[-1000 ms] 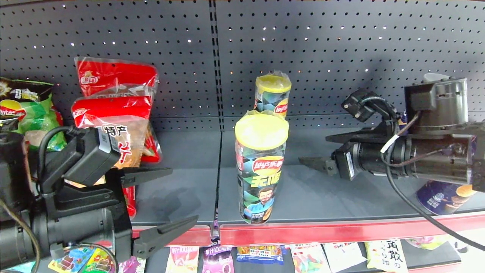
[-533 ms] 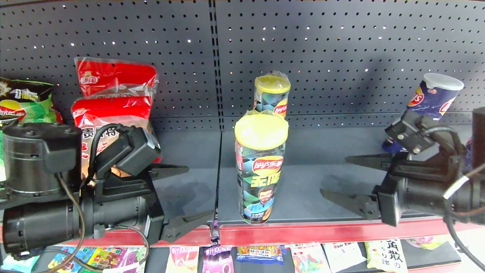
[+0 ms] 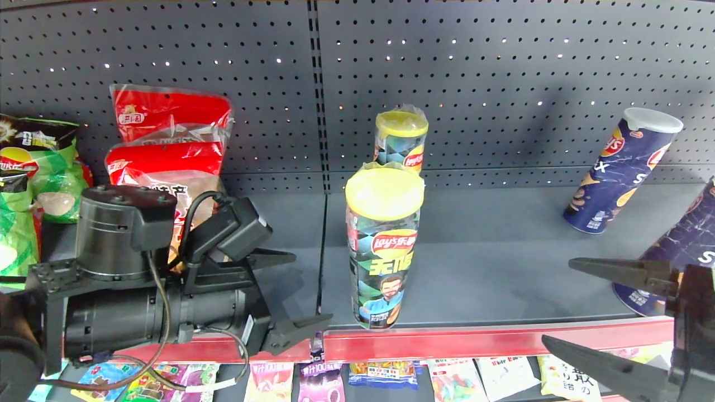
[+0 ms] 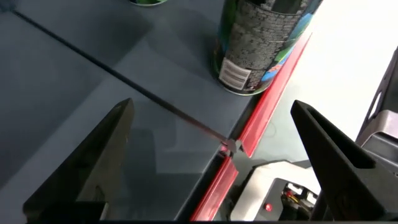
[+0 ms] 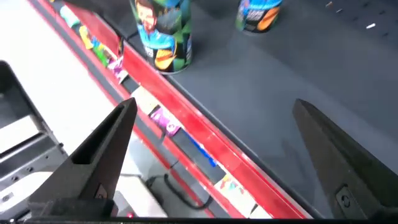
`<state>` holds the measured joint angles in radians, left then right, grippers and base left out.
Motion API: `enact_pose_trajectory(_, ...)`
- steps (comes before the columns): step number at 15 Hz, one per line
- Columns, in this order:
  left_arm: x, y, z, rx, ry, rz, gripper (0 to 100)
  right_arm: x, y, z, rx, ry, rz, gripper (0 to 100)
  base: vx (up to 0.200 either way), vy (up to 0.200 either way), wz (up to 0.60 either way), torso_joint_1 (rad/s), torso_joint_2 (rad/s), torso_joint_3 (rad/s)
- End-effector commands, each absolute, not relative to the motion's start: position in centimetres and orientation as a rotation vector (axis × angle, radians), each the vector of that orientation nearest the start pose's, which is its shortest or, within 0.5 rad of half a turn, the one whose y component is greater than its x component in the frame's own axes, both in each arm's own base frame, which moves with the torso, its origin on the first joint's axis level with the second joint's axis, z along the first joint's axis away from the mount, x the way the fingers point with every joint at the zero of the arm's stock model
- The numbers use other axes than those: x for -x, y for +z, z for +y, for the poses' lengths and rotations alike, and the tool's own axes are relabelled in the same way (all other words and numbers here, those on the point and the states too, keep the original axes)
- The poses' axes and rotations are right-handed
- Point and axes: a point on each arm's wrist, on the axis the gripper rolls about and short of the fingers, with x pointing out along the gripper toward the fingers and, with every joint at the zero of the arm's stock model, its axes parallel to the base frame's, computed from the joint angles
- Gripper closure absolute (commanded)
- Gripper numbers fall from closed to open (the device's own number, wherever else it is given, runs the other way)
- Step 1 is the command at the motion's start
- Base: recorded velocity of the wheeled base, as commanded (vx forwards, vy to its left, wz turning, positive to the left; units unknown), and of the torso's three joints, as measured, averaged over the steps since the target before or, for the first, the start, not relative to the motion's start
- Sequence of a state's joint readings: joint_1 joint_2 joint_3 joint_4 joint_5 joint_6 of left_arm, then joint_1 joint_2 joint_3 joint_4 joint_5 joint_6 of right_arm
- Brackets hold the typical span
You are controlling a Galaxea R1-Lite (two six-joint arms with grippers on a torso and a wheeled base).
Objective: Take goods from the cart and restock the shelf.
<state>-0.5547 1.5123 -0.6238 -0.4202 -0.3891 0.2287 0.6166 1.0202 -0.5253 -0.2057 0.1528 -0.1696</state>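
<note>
— Moved since a second ago?
— Right gripper: drawn back from over the shelf to its front right corner, uncovering a blue can. Left gripper: advanced toward the middle seam.
— Jaws?
— Both spread wide, nothing held.
— Stock?
— Yellow-lidded can: upright at the front edge, just right of the seam. Second yellow-lidded can: upright behind it, near the back panel. Blue can: white lid, tilted, at far right by the panel. Second blue can: at the right edge beside the right gripper, lying or leaning, cannot tell. Red bags: standing at left. Green bags: farther left.
— Surface and surroundings?
— Grey metal deck with a red front strip. Grey perforated panel behind. Small packets on the tier below.
</note>
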Motion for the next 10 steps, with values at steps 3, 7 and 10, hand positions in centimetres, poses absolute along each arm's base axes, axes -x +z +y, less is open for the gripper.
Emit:
enact_pose_trajectory(3, -21.1, 15.9, -14.5, -0.253, -0.995, 0.406, 0, -9.8, 21.9, 7.4, 0.217, 0.78, 0.167, 0, 0.0, 0.0, 0.0, 0.0, 0.0, 0.0)
enact_pose_trajectory(7, -22.1, 15.5, -15.2, -0.259, -0.986, 0.421, 0, -9.5, 22.2, 7.1, 0.212, 0.767, 0.148, 0, 0.0, 0.0, 0.0, 0.0, 0.0, 0.0)
enact_pose_trajectory(10, -23.4, 15.7, -16.0, -0.261, -0.975, 0.41, 0, -9.6, 22.3, 6.8, 0.208, 0.745, 0.143, 0, 0.0, 0.0, 0.0, 0.0, 0.0, 0.0)
